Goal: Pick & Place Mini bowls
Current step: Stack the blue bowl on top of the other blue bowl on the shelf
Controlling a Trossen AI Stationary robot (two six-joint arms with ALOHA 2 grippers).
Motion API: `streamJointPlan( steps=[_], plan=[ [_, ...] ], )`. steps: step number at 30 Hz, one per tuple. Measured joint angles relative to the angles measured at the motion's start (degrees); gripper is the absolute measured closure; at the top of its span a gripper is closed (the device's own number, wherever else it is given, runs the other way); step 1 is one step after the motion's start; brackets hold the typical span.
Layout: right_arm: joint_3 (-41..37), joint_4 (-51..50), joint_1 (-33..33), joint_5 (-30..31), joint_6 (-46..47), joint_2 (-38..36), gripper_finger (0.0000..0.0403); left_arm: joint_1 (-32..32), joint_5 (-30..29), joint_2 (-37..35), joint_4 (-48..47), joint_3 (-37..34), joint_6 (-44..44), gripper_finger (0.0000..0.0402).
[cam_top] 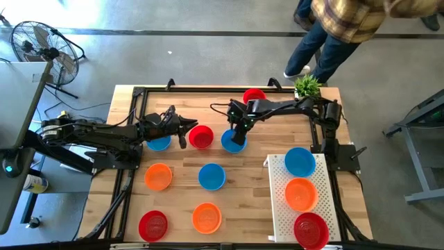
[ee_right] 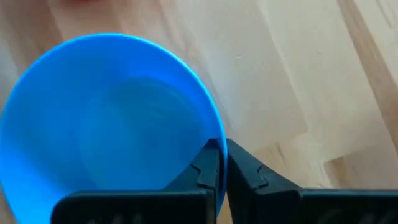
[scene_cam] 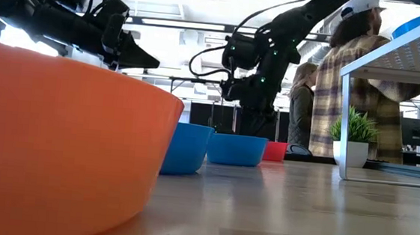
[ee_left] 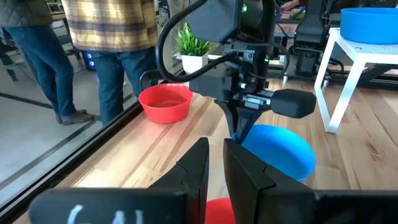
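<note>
1. The left hand (cam_top: 182, 125) was held out over the desk (cam_top: 180, 156), between a blue bowl and a red bowl (cam_top: 201, 137); its fingers (ee_left: 196, 171) were nearly together, with nothing seen between them.
2. The right hand (cam_top: 238, 132) was reached down from the far side, nearer the target, and was clamped on the rim of the blue mini bowl (ee_right: 106, 118).
3. The white tray (cam_top: 277, 201) lay to the right of it, nearer the desk's front.

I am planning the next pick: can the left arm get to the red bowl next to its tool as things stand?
Probably yes. The left tool hangs beside the red bowl, with nothing between them. The right tool is busy, shut on the rim of the blue bowl just beyond, so the arms would work close together.
</note>
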Motion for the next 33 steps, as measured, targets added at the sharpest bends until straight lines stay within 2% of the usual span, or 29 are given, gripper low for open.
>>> streamJointPlan(
  steps=[4, 9, 15, 23, 27, 33],
  plan=[
    [0.0, -0.4, 0.0, -3.3, 0.0, -0.2, 0.0393, 0.0, 0.0, 0.0, -0.2, 0.0, 0.0, 0.0356],
    [0.0, -1.2, -0.3, -6.1, 0.3, -3.7, 0.0398, 0.0, 0.0, 0.0, -0.5, 0.0, 0.0, 0.0356],
    [0.0, -5.8, -0.9, -6.2, 1.0, -11.0, 0.0401, 0.0, 0.0, 0.0, -0.5, 0.0, 0.0, 0.0356],
    [0.2, -18.2, -1.9, -9.0, 4.5, -23.7, 0.0402, 0.0, 0.2, 0.0, -0.4, 0.0, 0.0, 0.0356],
    [3.4, -25.2, -1.9, -9.2, 6.4, -29.0, 0.0402, 0.0, 0.2, 0.0, -0.4, 0.0, 0.1, 0.0356],
    [14.2, -36.9, -1.7, -9.0, 8.0, -32.3, 0.0402, 0.0, 0.3, 0.0, -0.3, 0.0, 0.1, 0.0356]
  ],
)
